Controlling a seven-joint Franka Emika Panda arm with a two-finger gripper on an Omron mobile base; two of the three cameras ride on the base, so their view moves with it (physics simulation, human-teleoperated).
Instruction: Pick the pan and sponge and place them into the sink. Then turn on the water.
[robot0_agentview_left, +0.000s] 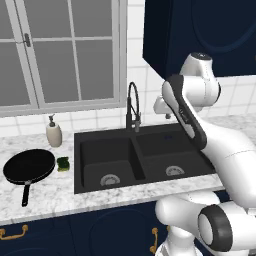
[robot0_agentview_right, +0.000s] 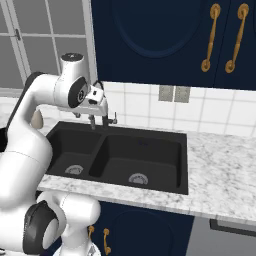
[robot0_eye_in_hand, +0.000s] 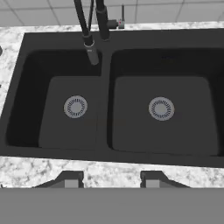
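Hand (robot0_agentview_right: 98, 116): raised above the front edge of the sink, well in front of the faucet, seen in the right base view; in the hand view its two dark fingertips (robot0_eye_in_hand: 70, 179) stand apart with bare tabletop and sink rim between them; parted, nothing held.
Sink (robot0_agentview_left: 80, 150): matte black, two basins, set into the marble tabletop (robot0_agentview_left: 45, 200); each basin has a round metal drain; both basins empty.
Sink, hand view: seen from above (robot0_eye_in_hand: 105, 151), left drain (robot0_eye_in_hand: 75, 106), right drain (robot0_eye_in_hand: 161, 108).
Faucet (robot0_agentview_left: 133, 107): tall black arch at the back rim, on the divider between basins; spout end hangs over the left basin in the hand view (robot0_eye_in_hand: 92, 52); no stream visible.
Pan (robot0_agentview_left: 29, 166): round, shallow, black; flat on the tabletop left of the sink, well clear of the rim; long handle points toward the front edge of the tabletop.
Sponge (robot0_agentview_left: 63, 164): small, green and yellow; on the tabletop between the pan and the sink's left rim, just beside the pan.
Soap dispenser (robot0_agentview_left: 53, 131): beige bottle, upright, behind the pan and sponge near the wall.
Window (robot0_agentview_left: 60, 50): grey-framed, above the tabletop's left part.
Cabinets: dark blue, upper (robot0_agentview_right: 160, 40) with gold handles, lower (robot0_agentview_left: 100, 230) below the tabletop.
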